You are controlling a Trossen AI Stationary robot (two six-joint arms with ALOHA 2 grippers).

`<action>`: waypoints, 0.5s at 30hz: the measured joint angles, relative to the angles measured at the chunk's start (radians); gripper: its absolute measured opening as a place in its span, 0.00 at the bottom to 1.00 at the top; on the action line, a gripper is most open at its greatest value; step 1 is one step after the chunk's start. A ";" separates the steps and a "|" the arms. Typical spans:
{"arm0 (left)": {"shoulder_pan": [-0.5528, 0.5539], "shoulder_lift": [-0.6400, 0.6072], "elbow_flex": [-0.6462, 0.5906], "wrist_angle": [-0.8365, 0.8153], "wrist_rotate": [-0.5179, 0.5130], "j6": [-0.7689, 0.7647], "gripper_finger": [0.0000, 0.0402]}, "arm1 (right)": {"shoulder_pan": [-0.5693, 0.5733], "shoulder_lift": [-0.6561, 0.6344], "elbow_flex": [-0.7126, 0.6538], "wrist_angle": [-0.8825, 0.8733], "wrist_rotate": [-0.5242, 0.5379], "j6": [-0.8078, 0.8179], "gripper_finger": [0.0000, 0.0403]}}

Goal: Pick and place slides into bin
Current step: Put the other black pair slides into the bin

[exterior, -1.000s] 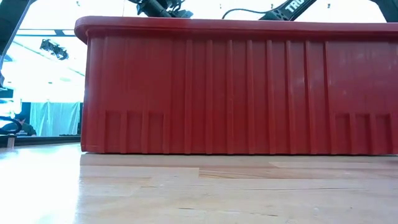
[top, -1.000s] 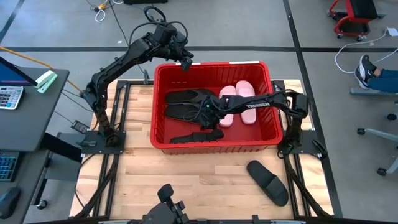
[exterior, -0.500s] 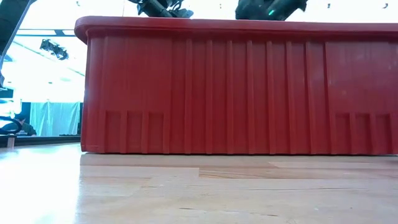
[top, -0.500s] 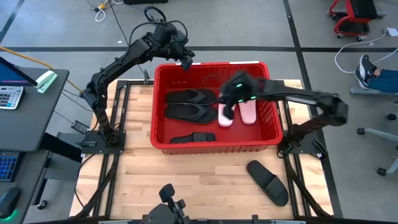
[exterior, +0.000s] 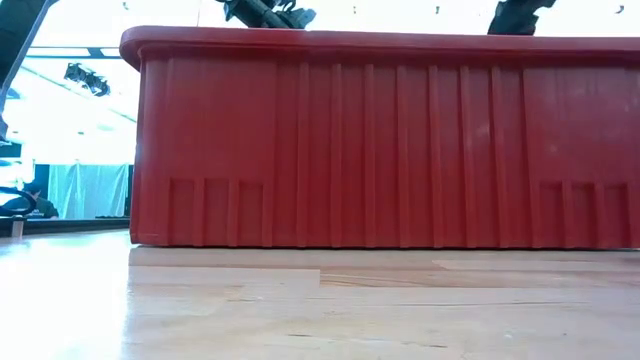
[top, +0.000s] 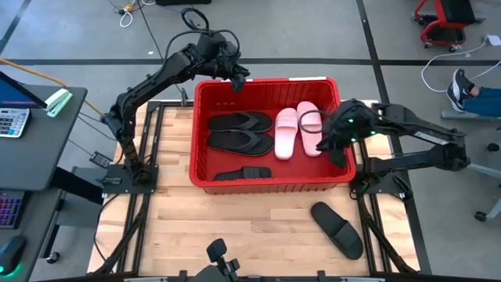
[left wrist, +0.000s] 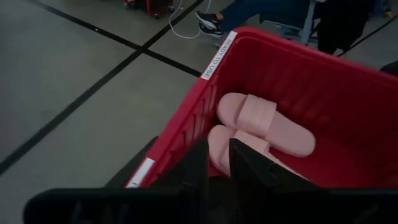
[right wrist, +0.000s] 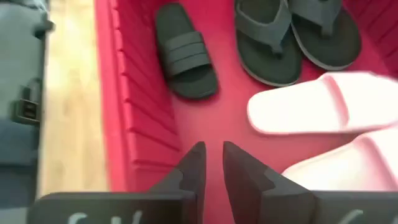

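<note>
The red bin stands mid-table. On its floor lie two black flip-flops side by side, two pale pink slides and one black slide along the near wall. Another black slide lies flat on the wooden table, near right of the bin. My left gripper hovers over the bin's far left corner, its fingers a narrow gap apart with nothing between them. My right gripper hangs above the bin's right part, beside the pink slides, also narrowly open with nothing in it.
The bin's tall ribbed wall fills the low view. Bare wood lies near left of the bin. A camera mount sits at the near edge. A desk with a calculator stands left, and a person's shoe shows far right.
My right gripper has risen out of the bin from over the flip-flops and swung toward the table's right edge, tipping and rolling as it went. It now hangs above the bin's right part.
</note>
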 joint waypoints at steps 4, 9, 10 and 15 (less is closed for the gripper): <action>-0.015 0.000 0.000 -0.006 0.000 -0.029 0.16 | 0.045 -0.041 0.000 -0.069 -0.124 0.049 0.16; -0.035 0.000 0.000 -0.024 0.000 -0.051 0.16 | 0.185 -0.020 0.000 -0.298 -0.265 -0.010 0.16; -0.038 0.000 0.000 -0.027 0.001 -0.058 0.16 | 0.216 -0.007 0.000 -0.332 -0.271 -0.016 0.16; -0.054 0.000 0.000 -0.031 0.000 -0.082 0.17 | 0.385 0.070 -0.001 -0.345 -0.294 0.008 0.16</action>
